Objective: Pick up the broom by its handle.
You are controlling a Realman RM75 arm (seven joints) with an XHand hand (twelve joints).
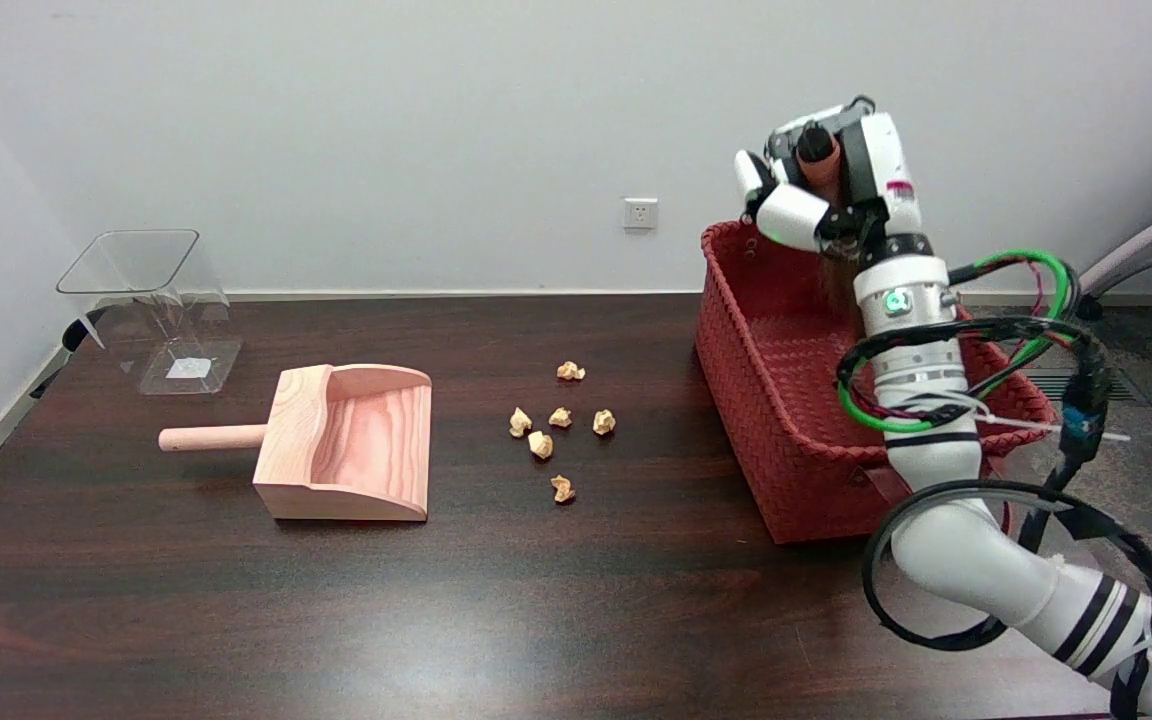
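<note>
Dark table point(236, 620) carries a red woven basket point(766, 440) at its right, a wooden dustpan point(356, 445) at centre-left and crumpled paper scraps point(558, 425) between them; above the basket, the right hand point(821, 185) is clenched around the brown handle of the broom point(818, 160), bristles apparently hanging behind the wrist; lifting well likely means keeping the grasp firm and rising straight, clear of the basket rim.
</note>
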